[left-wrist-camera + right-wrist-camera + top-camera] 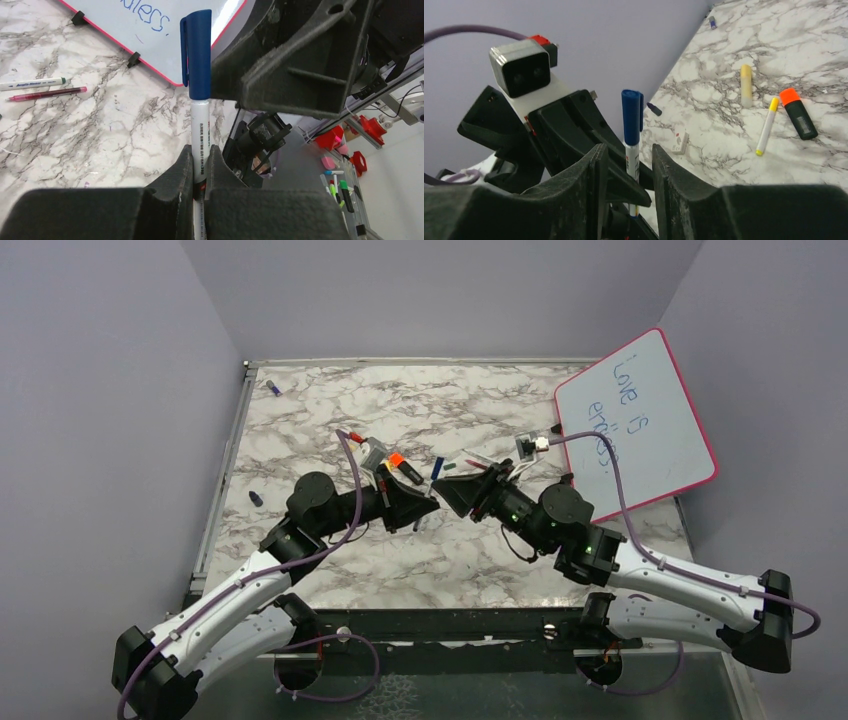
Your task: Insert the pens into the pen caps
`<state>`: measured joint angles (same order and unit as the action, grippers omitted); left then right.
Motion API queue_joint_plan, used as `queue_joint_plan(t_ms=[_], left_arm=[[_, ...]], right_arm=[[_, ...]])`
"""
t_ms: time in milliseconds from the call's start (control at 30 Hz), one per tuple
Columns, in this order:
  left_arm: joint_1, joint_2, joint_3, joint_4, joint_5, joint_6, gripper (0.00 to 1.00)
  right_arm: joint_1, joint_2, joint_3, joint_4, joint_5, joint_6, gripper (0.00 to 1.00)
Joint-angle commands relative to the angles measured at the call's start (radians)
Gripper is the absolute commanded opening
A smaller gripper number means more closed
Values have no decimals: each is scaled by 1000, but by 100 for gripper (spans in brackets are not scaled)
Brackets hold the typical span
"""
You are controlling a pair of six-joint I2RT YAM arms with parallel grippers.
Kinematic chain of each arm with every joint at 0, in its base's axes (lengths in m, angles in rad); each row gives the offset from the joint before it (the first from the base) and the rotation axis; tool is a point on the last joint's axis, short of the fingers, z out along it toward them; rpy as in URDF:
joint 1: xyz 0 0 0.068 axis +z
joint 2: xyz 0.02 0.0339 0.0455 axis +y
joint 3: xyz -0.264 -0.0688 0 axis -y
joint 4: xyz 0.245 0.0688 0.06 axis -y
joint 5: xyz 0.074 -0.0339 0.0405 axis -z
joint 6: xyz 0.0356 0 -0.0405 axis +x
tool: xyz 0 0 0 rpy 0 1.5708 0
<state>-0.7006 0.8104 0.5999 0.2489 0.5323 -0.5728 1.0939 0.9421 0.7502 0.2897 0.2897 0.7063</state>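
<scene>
**Holding a capped pen upright between two grippers**

Across the marble table (330,410), the pink-framed whiteboard (640,420) lies at the far right, and the two arms meet nose to nose over the middle. The left gripper (199,162) is clenched on the lower barrel of a white pen (201,125), which it holds up off the table. The right gripper (626,160) is released, its fingers standing either side of the pen with a gap on each side. A blue cap (199,55) sits on the pen's top end and looks pushed home, though the seam is hard to judge.

The main risk is the retreat. If the right gripper backs off at a slant, a finger could snag the cap's clip, dragging it loose or levering the pen askew in its low grip. The two housings almost touch and could knock together. A red pen (47,93), a yellow-tipped pen (766,125) and a small loose blue cap (654,108) lie on the table.
</scene>
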Motion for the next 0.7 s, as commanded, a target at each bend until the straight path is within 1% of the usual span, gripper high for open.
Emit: queue_joint_plan(t_ms=[0,100,200,267,333,433,567,600,667], left_arm=[[6,-11,35,4,-30,40,0],[6,-8,26,0,-27,42,0],[6,5,26,-5,-7,45,0],[7,13,22,-2,9,48,0],[6,22,20,1,26,52,0],[6,30,18,2,44,54,0],[6,29,17,1,48,54,0],[6,27,16,1,46,53,0],[6,22,12,2,44,53,0]], right_arm=[[8,-21,0,-69,-6,13,48],[8,-33,13,-92,55,20,57],[8,-37,44,-121,101,20,64],[8,-27,82,-158,144,29,67],[8,-3,135,-218,189,45,69],[8,51,208,-286,244,58,69],[8,115,272,-389,270,72,66],[8,127,281,-406,267,80,64],[7,140,291,-417,252,87,59]])
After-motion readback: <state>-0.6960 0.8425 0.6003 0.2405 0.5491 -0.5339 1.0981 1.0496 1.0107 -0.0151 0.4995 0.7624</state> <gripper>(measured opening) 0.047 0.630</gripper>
